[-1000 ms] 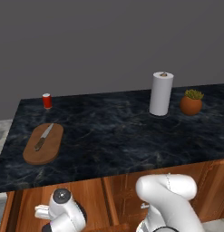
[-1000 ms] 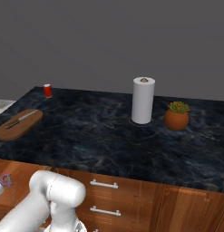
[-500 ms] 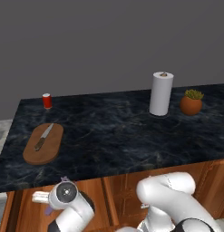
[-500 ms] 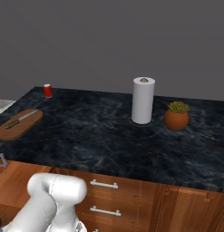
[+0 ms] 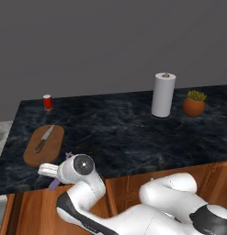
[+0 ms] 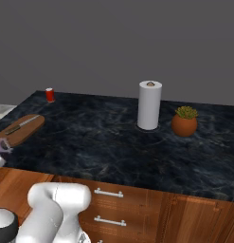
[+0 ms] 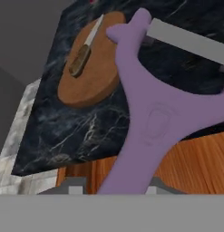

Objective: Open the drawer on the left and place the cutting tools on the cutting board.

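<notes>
The knife [image 5: 43, 138] lies on the board [image 5: 43, 146], blade toward the board's 12 o'clock end, so that half of the task looks done. The hand view shows the same: the knife [image 7: 85, 46] rests on the upper part of the board [image 7: 93, 68], fully inside its edge.

The peeler [image 7: 147, 111] is the piece left. It fills the middle of the hand view, its handle running down between the fingers, its Y head and blade up at 1 o'clock. The gripper [image 5: 54, 173] holds it, fingers clamped on the handle, judging by how the peeler hangs rigid in front of the camera above the counter edge. In the left base view the gripper sits at 6 o'clock of the board, just off the counter [image 5: 128, 133] front, with a bit of purple below it. In the right base view the peeler [image 6: 3, 144] head peeks in at the far left, near the board [image 6: 20, 129].

The drawer [image 5: 36, 211] stands open below the counter, its wood floor visible.

Remaining, as I judge it: carry the peeler over the board and set it down beside the knife.
</notes>
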{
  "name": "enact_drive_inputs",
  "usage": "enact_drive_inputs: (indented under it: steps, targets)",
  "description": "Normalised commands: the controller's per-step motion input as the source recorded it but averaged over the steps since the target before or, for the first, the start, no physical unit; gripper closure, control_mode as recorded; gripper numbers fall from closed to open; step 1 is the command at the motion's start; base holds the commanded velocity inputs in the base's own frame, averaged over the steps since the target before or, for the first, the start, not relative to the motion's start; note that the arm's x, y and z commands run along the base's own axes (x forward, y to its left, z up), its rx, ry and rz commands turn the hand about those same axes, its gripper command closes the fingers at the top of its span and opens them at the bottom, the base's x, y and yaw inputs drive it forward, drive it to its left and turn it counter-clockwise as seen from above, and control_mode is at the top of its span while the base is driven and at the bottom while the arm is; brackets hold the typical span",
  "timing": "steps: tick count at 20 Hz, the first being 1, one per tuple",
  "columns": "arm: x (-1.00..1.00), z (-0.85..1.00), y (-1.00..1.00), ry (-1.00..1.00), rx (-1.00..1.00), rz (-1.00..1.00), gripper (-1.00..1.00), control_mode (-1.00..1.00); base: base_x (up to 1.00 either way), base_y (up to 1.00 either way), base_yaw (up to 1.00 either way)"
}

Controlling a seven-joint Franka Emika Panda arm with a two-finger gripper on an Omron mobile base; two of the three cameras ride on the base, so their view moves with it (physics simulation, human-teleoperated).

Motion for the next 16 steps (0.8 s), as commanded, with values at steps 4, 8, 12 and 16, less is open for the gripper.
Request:
enact_drive_inputs:
  steps: [4, 8, 12, 16]
  targets:
    - [0.7, 1.0, -0.25, 0.23, 0.17, 0.03, 1.0, -1.0, 0.0, 0.0, 0.0]
    - [0.97, 0.89, -0.02, 0.45, 0.06, 0.0, 1.0, -1.0, 0.0, 0.0, 0.0]
    - [0.82, 0.26, 0.02, 0.51, -0.03, 0.0, 1.0, -1.0, 0.0, 0.0, 0.0]
    - [0.11, 0.0, 0.01, 0.04, -0.01, 0.0, 1.0, -1.0, 0.0, 0.0, 0.0]
